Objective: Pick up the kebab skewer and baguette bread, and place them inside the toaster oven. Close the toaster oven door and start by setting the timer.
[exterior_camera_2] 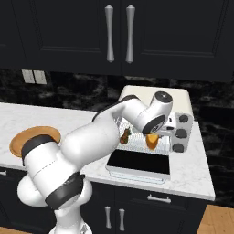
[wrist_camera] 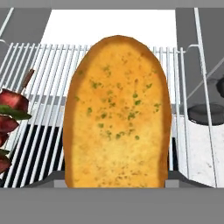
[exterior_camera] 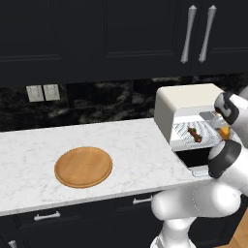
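Holding: the fingers (exterior_camera_2: 153, 137) grip the baguette bread (wrist_camera: 117, 113) at its upper end, above the wire rack (wrist_camera: 48, 105); their tips are hidden behind the bread in the hand view.
Baguette bread: golden crust flecked with green, standing lengthwise over the rack bars, seen as an orange piece under the hand in the right base view.
Kebab skewer: the kebab skewer (exterior_camera: 195, 134) lies on the wire rack inside the toaster oven (exterior_camera: 186, 99), just beside the bread, dark red and green chunks along its stick.
Toaster oven door: the toaster oven door (exterior_camera_2: 140, 163) is folded down flat, dark glass facing up, over the table (exterior_camera: 43, 145) edge.
Knobs: dark knobs (exterior_camera_2: 182, 125) on the oven's right panel.
Wooden board: the round wooden board (exterior_camera: 83, 166) lies well apart to the left on the table.
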### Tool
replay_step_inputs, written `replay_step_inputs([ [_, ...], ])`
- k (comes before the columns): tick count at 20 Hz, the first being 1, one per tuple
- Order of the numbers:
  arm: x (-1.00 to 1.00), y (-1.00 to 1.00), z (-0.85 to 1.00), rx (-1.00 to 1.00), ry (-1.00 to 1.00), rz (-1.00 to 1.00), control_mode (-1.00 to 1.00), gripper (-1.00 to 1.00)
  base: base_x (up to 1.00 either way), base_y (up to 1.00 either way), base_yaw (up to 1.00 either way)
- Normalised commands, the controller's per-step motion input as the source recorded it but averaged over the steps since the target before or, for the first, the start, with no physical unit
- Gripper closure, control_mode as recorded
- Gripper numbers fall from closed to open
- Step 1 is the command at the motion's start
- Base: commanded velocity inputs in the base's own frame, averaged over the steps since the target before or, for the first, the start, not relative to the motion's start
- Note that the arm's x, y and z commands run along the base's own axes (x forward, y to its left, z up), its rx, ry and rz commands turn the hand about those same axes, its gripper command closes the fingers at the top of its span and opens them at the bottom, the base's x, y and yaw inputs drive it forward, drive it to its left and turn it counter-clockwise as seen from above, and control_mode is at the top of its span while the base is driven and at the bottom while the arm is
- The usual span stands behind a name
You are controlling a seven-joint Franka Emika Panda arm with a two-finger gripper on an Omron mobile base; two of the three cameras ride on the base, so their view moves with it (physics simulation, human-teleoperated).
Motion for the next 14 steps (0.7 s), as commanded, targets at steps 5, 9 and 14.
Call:
replay_step_inputs([
  [5, 0.24, -0.08, -0.33, 0.03, 0.0, -0.02, -1.0, 1.0, 0.0, 0.0, 0.0],
  [9, 0.24, -0.01, -0.35, 0.02, 0.0, -0.02, -1.0, 1.0, 0.0, 0.0, 0.0],
  [14, 0.31, 0.0, -0.18, 0.03, 0.0, -0.02, -1.0, 1.0, 0.0, 0.0, 0.0],
])
